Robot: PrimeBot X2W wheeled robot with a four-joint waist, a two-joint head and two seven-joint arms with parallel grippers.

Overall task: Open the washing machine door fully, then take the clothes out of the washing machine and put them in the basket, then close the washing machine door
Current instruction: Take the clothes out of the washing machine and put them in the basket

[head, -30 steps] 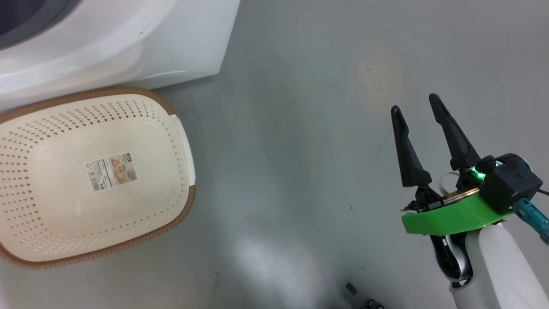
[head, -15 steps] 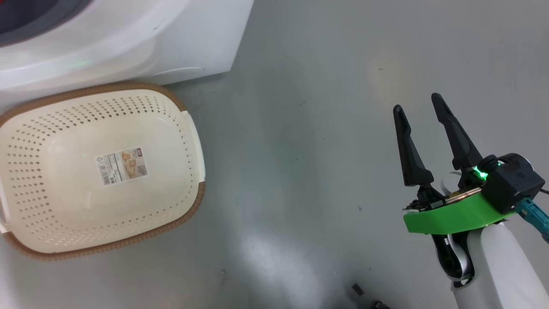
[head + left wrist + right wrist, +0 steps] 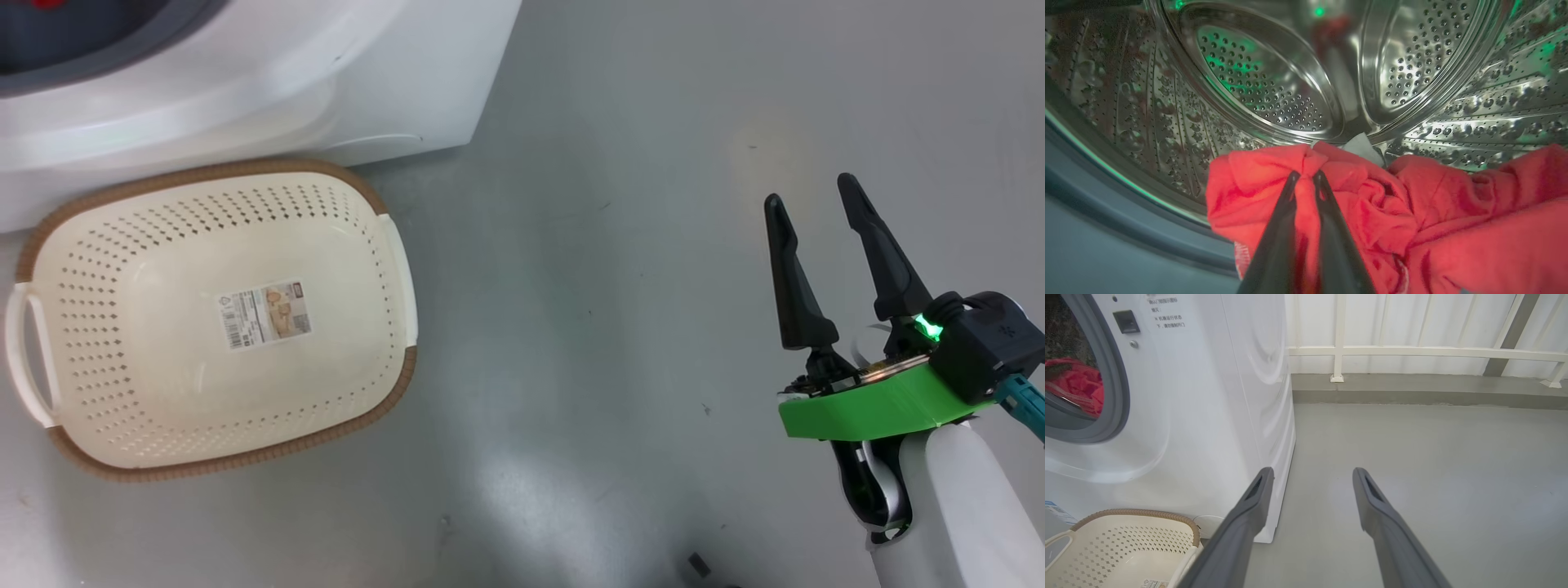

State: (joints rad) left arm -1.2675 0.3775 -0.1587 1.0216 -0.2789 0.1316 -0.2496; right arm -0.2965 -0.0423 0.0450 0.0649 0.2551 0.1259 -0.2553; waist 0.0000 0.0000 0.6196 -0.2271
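Red clothes (image 3: pixel 1412 212) pinched by left gripper (image 3: pixel 1305 174) (inside steel drum (image 3: pixel 1274 94)); right gripper (image 3: pixel 809 189) spread apart over floor (image 3: pixel 588 327).

The right gripper (image 3: pixel 810 189) has two long, black, tapering fingers (image 3: pixel 796 298). Behind the jaws sits a bright green bracket (image 3: pixel 873 406), then a black box (image 3: pixel 992 343) with a glowing green light (image 3: pixel 927 328) and a teal plug (image 3: pixel 1024 402). Further back, the forearm (image 3: pixel 955 506) is smooth and white.

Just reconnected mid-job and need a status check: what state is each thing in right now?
washing machine: front opening uncovered, load inside.
clothes: red, heaped in the drum, one fold pinched.
basket: upright on the floor, empty.
left gripper: shut on the clothes.
right gripper: open, empty, over the floor.
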